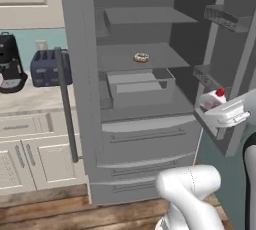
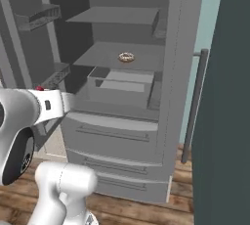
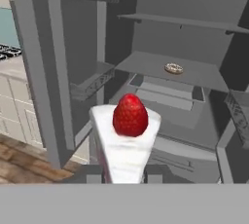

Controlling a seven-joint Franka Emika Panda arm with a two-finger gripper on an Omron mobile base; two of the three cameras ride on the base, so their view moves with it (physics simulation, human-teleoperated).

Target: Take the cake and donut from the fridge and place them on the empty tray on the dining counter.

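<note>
The cake (image 3: 127, 140), a white wedge with a red fruit on top, sits between my fingertips, and my gripper (image 3: 125, 175) is shut on it. From the left base camera the cake (image 1: 215, 99) hangs in my gripper (image 1: 210, 107) in front of the fridge's (image 1: 145, 139) right door shelves, outside the main compartment. Only the cake's red top (image 2: 39, 88) peeks above my hand in the right base view. The donut (image 1: 141, 57) (image 2: 126, 57) (image 3: 173, 68) lies on a middle shelf of the open fridge (image 2: 117, 136) (image 3: 180, 33). The tray and the dining counter are out of view.
Both fridge doors stand open: the left door with its bar handle (image 1: 67, 104), and the right door's bins (image 1: 225, 19) close beside my hand. A dark toaster (image 1: 47, 67) and a coffee machine (image 1: 10, 64) sit on the wall counter (image 1: 30, 99). A wooden floor (image 1: 45, 209) lies below.
</note>
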